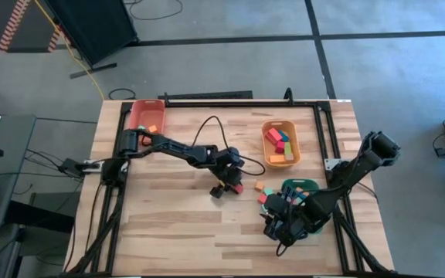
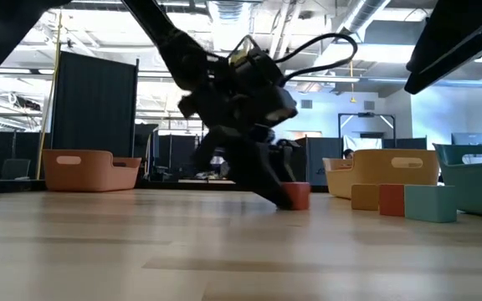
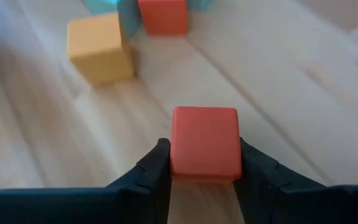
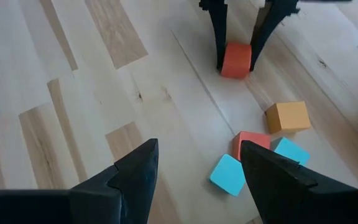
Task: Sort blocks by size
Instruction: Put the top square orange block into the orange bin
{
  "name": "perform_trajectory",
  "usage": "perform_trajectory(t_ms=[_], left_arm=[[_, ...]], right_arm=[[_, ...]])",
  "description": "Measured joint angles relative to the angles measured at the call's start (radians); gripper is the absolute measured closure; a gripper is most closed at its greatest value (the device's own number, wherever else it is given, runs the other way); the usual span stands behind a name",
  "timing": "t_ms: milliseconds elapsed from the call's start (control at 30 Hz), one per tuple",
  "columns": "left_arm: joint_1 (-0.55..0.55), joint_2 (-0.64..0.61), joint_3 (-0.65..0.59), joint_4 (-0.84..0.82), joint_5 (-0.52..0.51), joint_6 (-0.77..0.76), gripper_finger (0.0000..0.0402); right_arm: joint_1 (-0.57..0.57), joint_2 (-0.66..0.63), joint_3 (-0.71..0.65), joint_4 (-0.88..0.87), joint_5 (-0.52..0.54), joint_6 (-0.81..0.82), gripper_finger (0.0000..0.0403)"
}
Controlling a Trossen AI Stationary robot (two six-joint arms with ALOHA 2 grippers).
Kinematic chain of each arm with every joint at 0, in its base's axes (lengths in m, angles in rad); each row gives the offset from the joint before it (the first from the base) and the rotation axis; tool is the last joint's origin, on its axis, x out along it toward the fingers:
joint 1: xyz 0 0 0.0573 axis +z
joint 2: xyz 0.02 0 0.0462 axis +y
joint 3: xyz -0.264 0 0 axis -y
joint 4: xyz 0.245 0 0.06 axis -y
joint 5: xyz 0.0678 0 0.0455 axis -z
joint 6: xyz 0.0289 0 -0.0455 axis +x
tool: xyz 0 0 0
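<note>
A red cube block (image 3: 205, 140) sits on the wooden table near its middle, and my left gripper (image 1: 236, 186) is shut on it. Just to its right lie several loose blocks: an orange one (image 4: 286, 117), a red one (image 4: 249, 142) and two teal ones (image 4: 229, 175). My right gripper (image 4: 197, 146) hangs open above the table, toward the near right, with nothing between its fingers. It points at the loose blocks and at the left gripper beyond them. My left gripper pinches the red cube between its two fingers, one finger (image 3: 156, 167) on each of two opposite sides (image 3: 178, 155). The fingers slant down at it from the table's left. The cube stands flat on the table (image 2: 298, 196).
A red-orange tray (image 1: 147, 116) stands at the far left, an orange tray (image 1: 280, 144) holding several blocks at the far right, and a green tray (image 1: 300, 187) beside the right arm. The near left of the table is bare wood.
</note>
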Motion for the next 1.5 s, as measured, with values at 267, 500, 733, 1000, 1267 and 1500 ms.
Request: perform_trajectory(t_ms=[267,500,733,1000,1267,1500], left_arm=[[0.002,-0.142,-0.002,-0.351,-0.247,0.079,0.0276],[0.045,-0.308,-0.009,-0.567,-0.507,0.043,0.0276],[0.16,-0.481,-0.01,-0.713,-0.689,-0.124,0.0276],[0.374,-0.649,-0.01,-0.866,-0.803,-0.226,0.0276],[0.632,-0.717,-0.009,-1.03,-0.827,-0.284,0.0276],[0.837,-0.717,-0.076,-1.054,-0.825,-0.267,0.0272]], right_arm=[[0.006,0.0,0.0,-0.003,0.028,-0.014,0.0147],[0.013,0.0,0.0,-0.003,0.041,-0.024,0.0147],[0.034,-0.001,0.0,-0.007,0.045,-0.03,0.0147],[0.066,-0.001,0.0,-0.004,0.09,-0.043,0.0147],[0.094,-0.001,0.0,-0.004,0.143,-0.067,0.0147],[0.099,-0.001,0.0,-0.004,0.158,-0.077,0.0147]])
